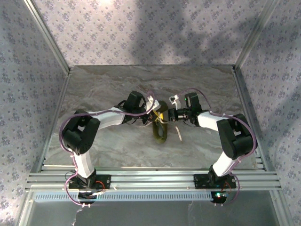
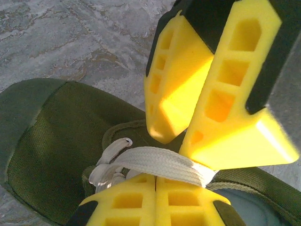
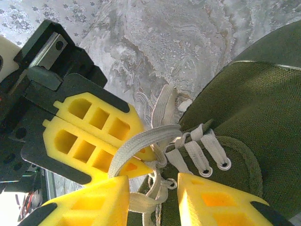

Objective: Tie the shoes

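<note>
Top external view shows the olive-green shoe [image 1: 161, 133] lying on the marbled table [image 1: 108, 89] between the 2 arms, with both grippers meeting over its far, laced end. Left wrist view shows the left gripper [image 2: 155, 181] with its 2 yellow fingers pressed together, pinching a flat whitish lace [image 2: 160, 165] just over the shoe's opening. Right wrist view shows the right gripper [image 3: 153, 186] with its fingers apart, lace strands lying in the gap, close beside the left gripper's tips.
</note>
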### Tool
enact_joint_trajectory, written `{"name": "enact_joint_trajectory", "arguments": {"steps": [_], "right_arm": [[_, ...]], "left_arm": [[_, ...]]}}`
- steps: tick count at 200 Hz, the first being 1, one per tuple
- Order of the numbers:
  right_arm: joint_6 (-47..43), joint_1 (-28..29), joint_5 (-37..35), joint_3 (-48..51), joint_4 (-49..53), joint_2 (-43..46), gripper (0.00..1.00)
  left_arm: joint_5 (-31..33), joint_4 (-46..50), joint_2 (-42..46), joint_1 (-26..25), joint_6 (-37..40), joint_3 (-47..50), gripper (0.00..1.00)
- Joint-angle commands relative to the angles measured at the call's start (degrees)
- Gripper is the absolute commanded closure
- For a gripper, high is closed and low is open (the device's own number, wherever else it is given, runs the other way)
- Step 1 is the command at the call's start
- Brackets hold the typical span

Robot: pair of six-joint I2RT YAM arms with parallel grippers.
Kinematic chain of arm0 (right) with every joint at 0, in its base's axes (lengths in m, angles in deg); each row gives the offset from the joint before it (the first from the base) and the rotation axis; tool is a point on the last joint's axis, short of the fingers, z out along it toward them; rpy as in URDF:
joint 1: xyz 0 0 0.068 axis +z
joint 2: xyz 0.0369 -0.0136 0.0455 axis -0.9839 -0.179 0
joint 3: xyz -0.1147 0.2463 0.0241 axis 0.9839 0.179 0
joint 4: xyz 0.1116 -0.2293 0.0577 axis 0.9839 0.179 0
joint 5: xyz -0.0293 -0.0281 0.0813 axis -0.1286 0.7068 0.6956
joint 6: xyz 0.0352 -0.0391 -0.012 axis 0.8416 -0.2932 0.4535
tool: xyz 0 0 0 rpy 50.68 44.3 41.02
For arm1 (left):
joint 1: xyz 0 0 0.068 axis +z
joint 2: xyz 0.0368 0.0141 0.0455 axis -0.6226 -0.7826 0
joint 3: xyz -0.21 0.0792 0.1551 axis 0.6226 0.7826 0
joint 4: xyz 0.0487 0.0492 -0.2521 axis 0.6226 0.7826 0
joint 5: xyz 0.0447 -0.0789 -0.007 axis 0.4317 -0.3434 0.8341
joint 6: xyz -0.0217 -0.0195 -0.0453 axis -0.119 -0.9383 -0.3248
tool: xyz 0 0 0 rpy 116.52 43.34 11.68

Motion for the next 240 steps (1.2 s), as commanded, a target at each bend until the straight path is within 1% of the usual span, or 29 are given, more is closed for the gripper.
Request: {"name": "enact_joint_trajectory", "arguments": {"steps": [1,49,101,175,195,240], "right_arm": [[0.17,-0.23,2.26,-0.98,0.35,-1.48,0.67],[0.57,-0.34,3.34,-2.40,0.47,-3.63,0.69],[-0.41,-0.83,5.45,-3.30,1.08,-3.79,0.67],[-5.20,-1.14,10.27,-8.64,8.83,-7.95,0.66],[-5.58,-1.15,9.99,-8.94,9.64,-8.69,0.67],[-5.15,-1.74,5.55,-8.00,10.89,-7.86,0.68]], "left_arm": [[-2.86,-2.06,-1.04,0.37,0.61,-0.22,0.98],[-5.31,-4.12,-1.35,0.62,2.39,1.00,0.97],[-6.72,-3.50,-2.09,0.69,4.95,0.86,0.97],[-8.82,-3.11,-3.72,0.69,7.02,-0.17,0.97],[-8.66,-2.60,-3.98,0.68,7.37,-0.54,0.97],[-7.90,-2.98,-4.01,0.69,7.82,0.02,0.97]]}}
